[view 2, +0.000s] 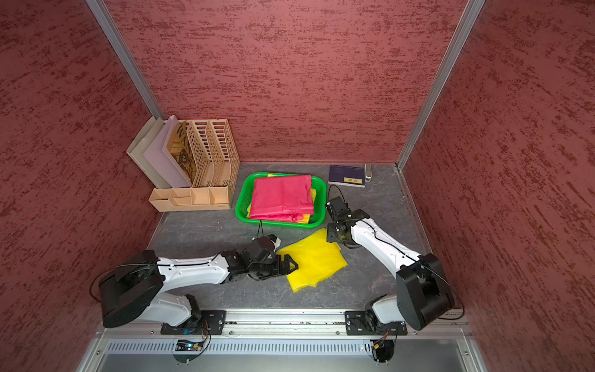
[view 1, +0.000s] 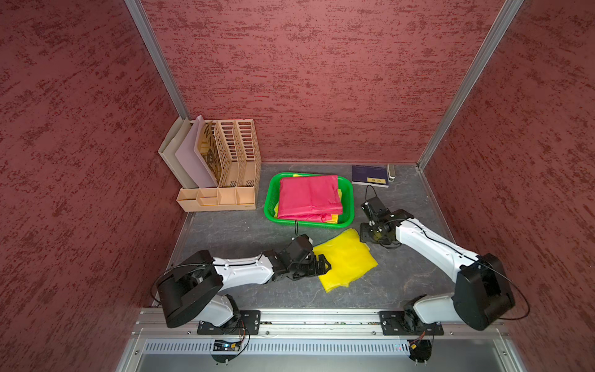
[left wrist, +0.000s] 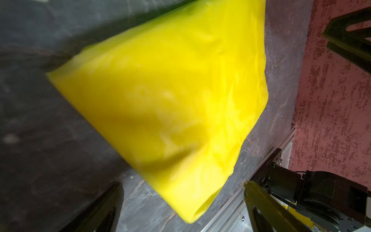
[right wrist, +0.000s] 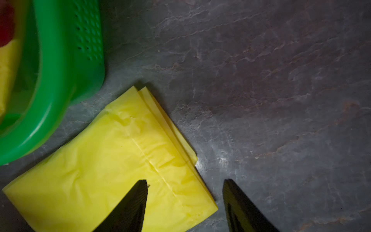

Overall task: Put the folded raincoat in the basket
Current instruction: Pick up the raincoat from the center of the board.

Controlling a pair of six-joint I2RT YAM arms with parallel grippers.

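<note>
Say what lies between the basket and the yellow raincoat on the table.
Only bare grey table between the green perforated plastic basket and folded yellow plastic raincoat; right wrist view shows it.

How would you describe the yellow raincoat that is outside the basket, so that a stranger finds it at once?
Find the green basket in the middle of the grey table. In front of it, nearer the viewer, lies a folded yellow raincoat. Unlike the pink raincoat and the yellow sheet under it, this one rests on the bare table, outside the basket.
</note>
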